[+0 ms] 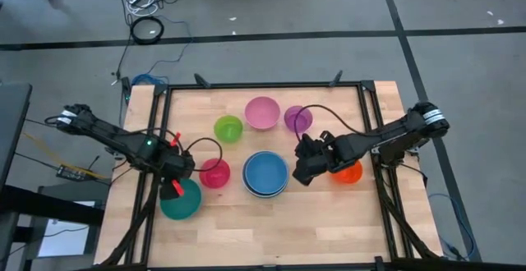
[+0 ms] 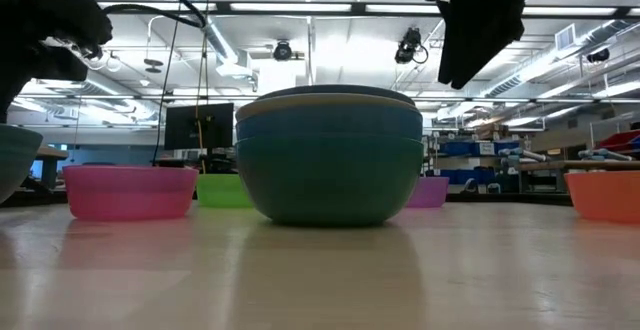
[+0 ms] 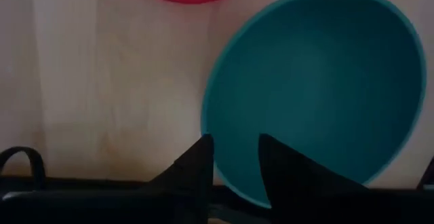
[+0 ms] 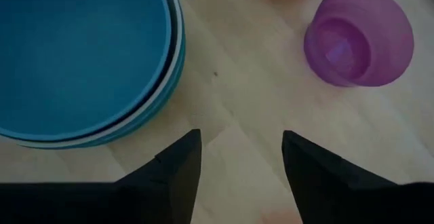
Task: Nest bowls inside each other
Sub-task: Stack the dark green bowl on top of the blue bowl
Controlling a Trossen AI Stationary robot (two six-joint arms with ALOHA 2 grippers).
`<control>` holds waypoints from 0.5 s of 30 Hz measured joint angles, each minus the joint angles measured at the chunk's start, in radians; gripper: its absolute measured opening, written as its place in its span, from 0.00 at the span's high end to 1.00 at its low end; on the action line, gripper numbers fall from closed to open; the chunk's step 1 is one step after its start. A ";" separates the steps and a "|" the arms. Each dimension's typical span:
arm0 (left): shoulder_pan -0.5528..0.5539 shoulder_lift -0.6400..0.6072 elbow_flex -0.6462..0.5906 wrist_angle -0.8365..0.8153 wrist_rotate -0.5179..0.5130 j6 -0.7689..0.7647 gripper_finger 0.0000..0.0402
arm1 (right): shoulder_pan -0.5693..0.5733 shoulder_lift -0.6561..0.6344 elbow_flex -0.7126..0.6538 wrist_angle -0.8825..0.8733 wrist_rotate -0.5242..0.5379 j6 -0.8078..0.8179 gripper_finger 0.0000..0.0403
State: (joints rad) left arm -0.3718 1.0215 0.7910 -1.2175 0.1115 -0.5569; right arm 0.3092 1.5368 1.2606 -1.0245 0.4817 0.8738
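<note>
High view: left gripper (image 1: 176,187) jaws parted astride teal bowl (image 1: 182,199) rim; right gripper (image 1: 302,171) jaws parted, empty, beside blue stack (image 1: 265,173).

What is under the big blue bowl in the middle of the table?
The blue bowl sits nested in a stack: rims of at least two more bowls, one pale, one teal, show beneath it. Their insides and any further bowls are covered.

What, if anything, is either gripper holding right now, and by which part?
Nothing is held. The left gripper straddles the teal bowl's rim with fingers open; the right gripper hangs open over bare table.
</note>
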 joint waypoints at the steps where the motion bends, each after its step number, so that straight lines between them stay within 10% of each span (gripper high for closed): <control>1: -0.004 0.000 0.000 -0.007 0.003 -0.001 0.68 | 0.004 0.003 0.000 -0.001 0.004 0.000 0.52; 15: -0.010 0.000 -0.155 0.049 0.040 -0.001 0.68 | 0.012 0.009 0.000 -0.003 0.028 0.008 0.52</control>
State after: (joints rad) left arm -0.3817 1.0214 0.6364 -1.1689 0.1513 -0.5583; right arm 0.3214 1.5463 1.2602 -1.0279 0.5096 0.8814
